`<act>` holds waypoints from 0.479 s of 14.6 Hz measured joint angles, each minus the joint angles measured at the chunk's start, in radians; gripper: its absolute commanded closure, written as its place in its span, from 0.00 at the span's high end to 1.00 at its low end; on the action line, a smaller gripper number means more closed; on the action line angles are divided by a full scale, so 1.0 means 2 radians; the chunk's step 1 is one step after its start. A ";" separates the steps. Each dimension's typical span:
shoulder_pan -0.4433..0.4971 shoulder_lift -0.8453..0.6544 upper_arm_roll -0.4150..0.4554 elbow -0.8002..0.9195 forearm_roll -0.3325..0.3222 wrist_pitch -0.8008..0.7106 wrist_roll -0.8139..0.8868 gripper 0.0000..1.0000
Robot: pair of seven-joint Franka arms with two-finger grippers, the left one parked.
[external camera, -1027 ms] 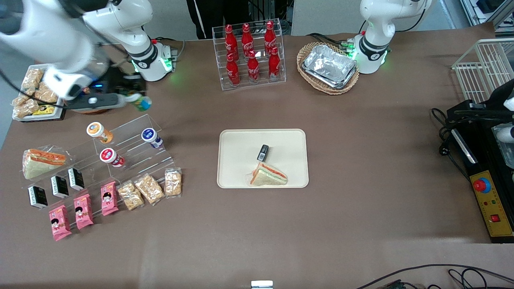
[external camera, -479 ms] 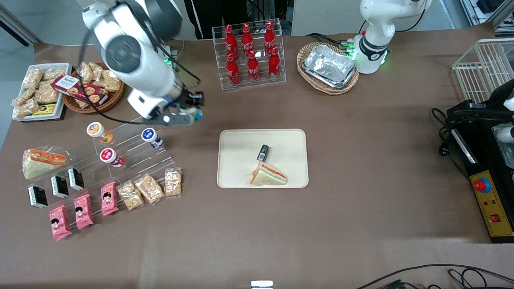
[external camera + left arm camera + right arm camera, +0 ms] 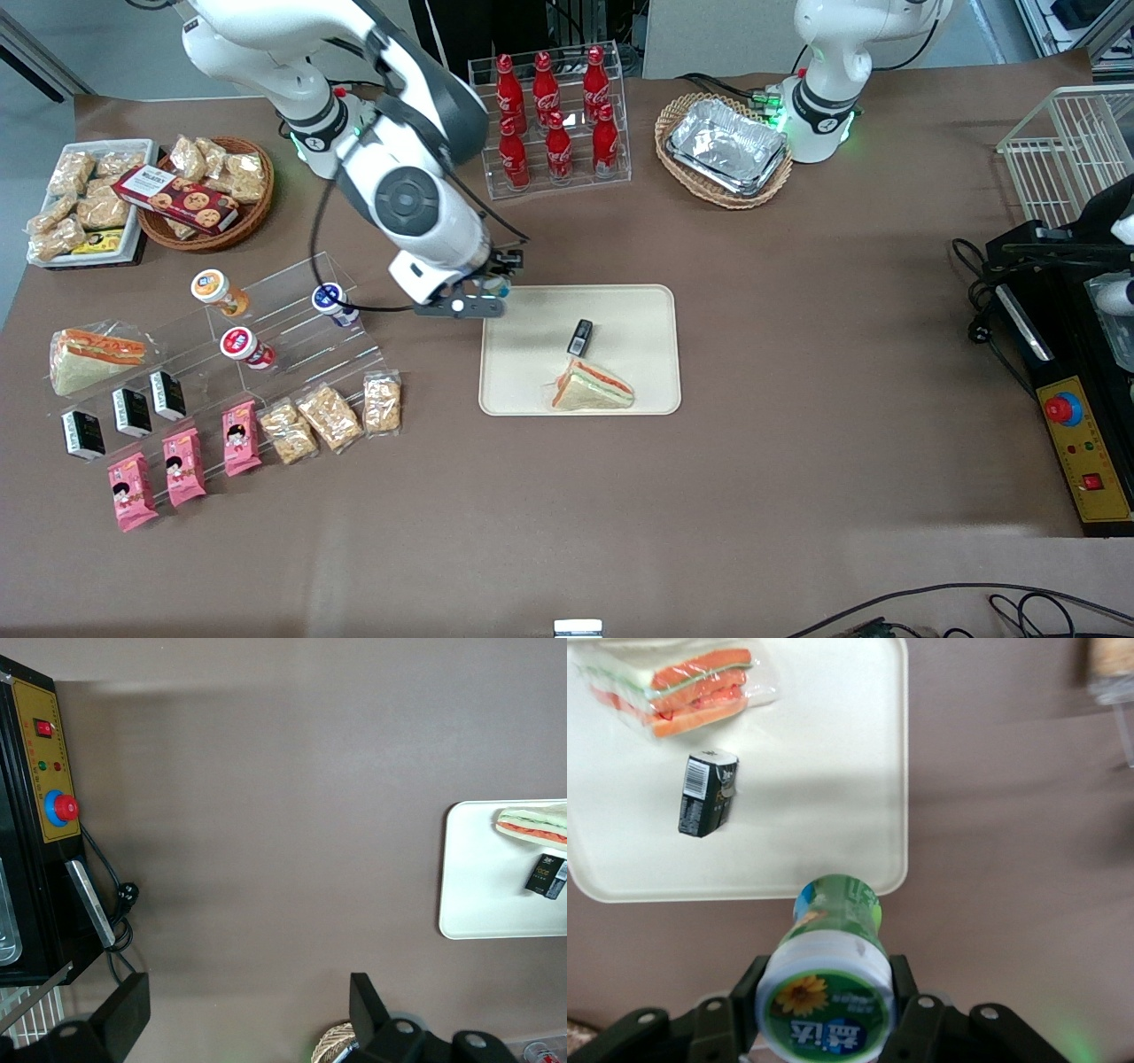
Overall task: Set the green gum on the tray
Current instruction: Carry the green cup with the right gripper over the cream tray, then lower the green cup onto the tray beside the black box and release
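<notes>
My right gripper (image 3: 493,289) is shut on the green gum (image 3: 829,967), a green canister with a white lid and a sunflower label, held by its sides between both fingers. In the front view only a sliver of the gum (image 3: 501,288) shows under the wrist. The gripper hangs at the corner of the cream tray (image 3: 638,306) that lies toward the working arm and farthest from the front camera. The tray (image 3: 833,771) holds a wrapped sandwich (image 3: 592,386) and a small black box (image 3: 579,337). The gum's base reaches just over the tray's rim.
A clear stepped stand (image 3: 292,310) toward the working arm's end holds orange (image 3: 217,291), red (image 3: 244,346) and blue (image 3: 334,302) canisters. Snack packs lie nearer the camera. A cola bottle rack (image 3: 551,120) and a foil-tray basket (image 3: 725,149) stand farther from the camera.
The right arm has swung from above the snack baskets, past the clear stand, to the tray's corner, carrying the green gum the whole way.
</notes>
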 measured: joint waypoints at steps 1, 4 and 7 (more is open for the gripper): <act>0.006 0.009 0.000 -0.008 -0.003 0.022 0.006 0.20; 0.018 0.027 0.000 -0.067 -0.021 0.130 0.020 0.20; 0.024 0.036 0.000 -0.119 -0.028 0.196 0.023 0.20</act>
